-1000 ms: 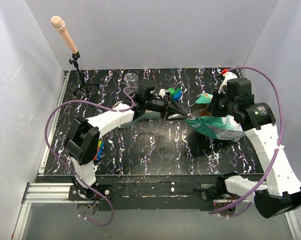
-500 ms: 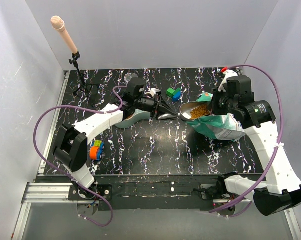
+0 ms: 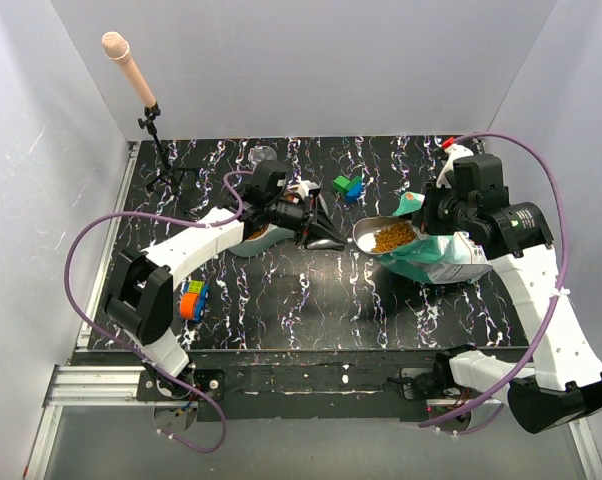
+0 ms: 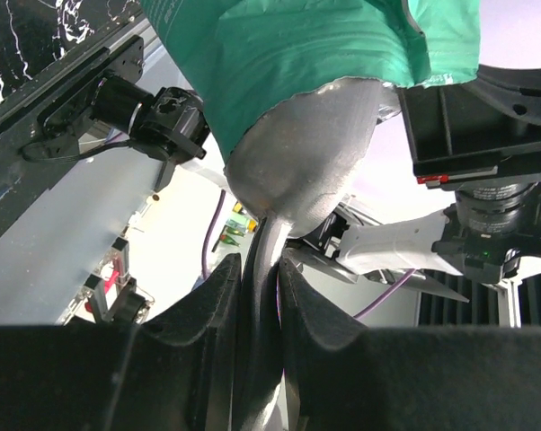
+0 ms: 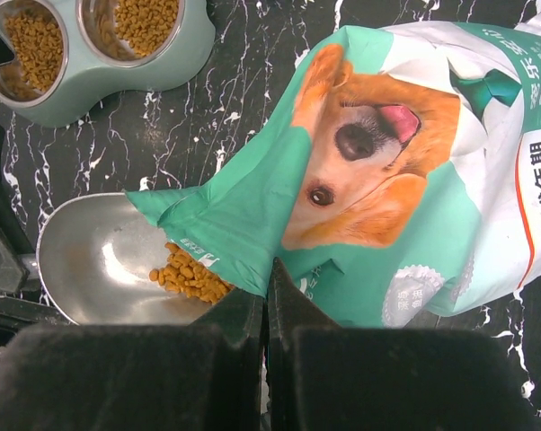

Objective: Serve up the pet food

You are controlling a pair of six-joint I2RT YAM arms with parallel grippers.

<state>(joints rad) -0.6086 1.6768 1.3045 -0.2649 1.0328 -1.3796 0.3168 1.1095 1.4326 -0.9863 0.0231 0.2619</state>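
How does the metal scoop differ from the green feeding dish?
The scoop is one bare metal bowl, tucked under the open corner of the bag; the dish is pale green with two metal cups, on the table. The scoop is bare inside near the handle; the cups look fuller. Both hold kibble.

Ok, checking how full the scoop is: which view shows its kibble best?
Right wrist: kibble lies close up in the scoop, partly under the bag. Top external shows it small; left wrist shows only the scoop's underside.
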